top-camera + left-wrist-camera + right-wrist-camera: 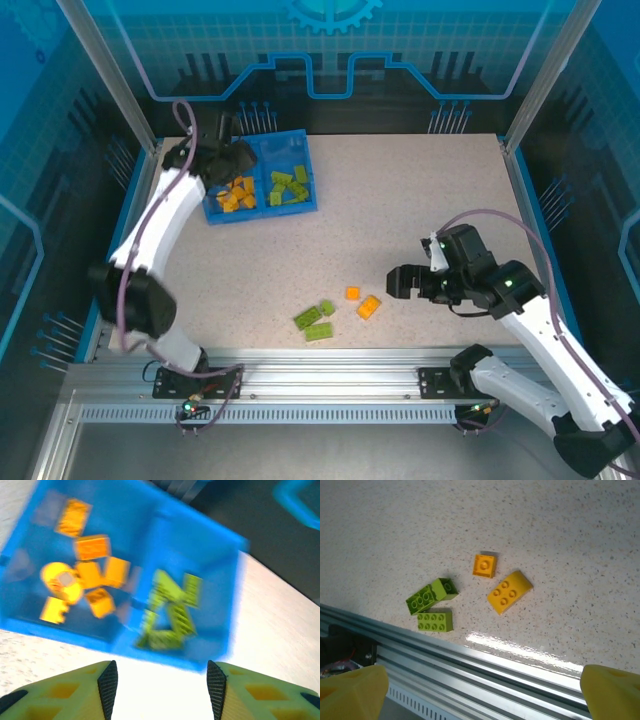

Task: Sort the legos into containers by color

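Left gripper [162, 680] sat part-open, empty, shallow blue plastic tray [210, 580] just past its fingertips [107, 682] for drop-offs. Right gripper [485, 685] gaped wide, empty, 5 small orange and lime studded plastic bricks [509, 592] ahead, probably lining up a grab.

On my screen the tray [262, 214] was blue, with orange legos [238, 195] and lime green legos [288, 186] in it. The table [430, 190] was off-white with fine dark speckles (a terrazzo sort of pattern). Loose on it were two orange bricks [509, 592] and three lime green bricks [435, 620], all plain, single-coloured
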